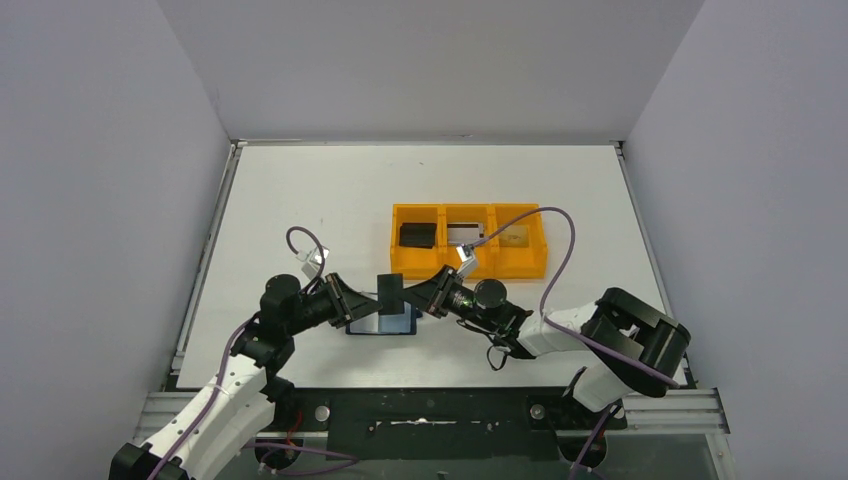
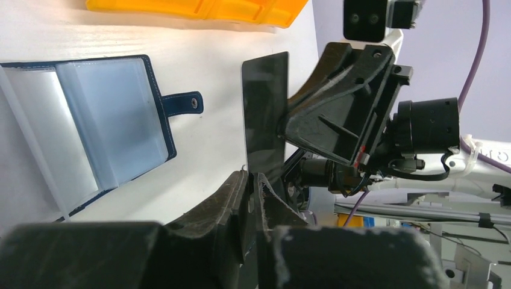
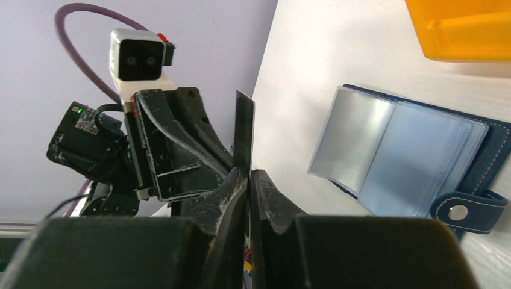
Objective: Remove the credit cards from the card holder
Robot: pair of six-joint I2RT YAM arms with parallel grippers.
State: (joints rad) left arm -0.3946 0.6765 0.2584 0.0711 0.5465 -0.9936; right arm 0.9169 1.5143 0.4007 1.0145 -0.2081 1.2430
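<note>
A black credit card (image 1: 390,293) is held roughly flat above the open card holder (image 1: 382,322), a navy wallet with blue-grey pockets lying flat on the table. My left gripper (image 1: 352,302) is shut on the card's left side and my right gripper (image 1: 424,298) is shut on its right side. In the left wrist view the black credit card (image 2: 265,114) extends from my left gripper (image 2: 253,178), with the card holder (image 2: 114,114) to its left. In the right wrist view my right gripper (image 3: 248,174) pinches the card (image 3: 244,132), and the card holder (image 3: 410,156) lies open to the right.
An orange three-compartment tray (image 1: 468,270) sits just behind the wallet. It holds a black card (image 1: 417,235), a silver card (image 1: 462,235) and a gold card (image 1: 513,237), one per compartment. Grey walls enclose the white table (image 1: 300,200).
</note>
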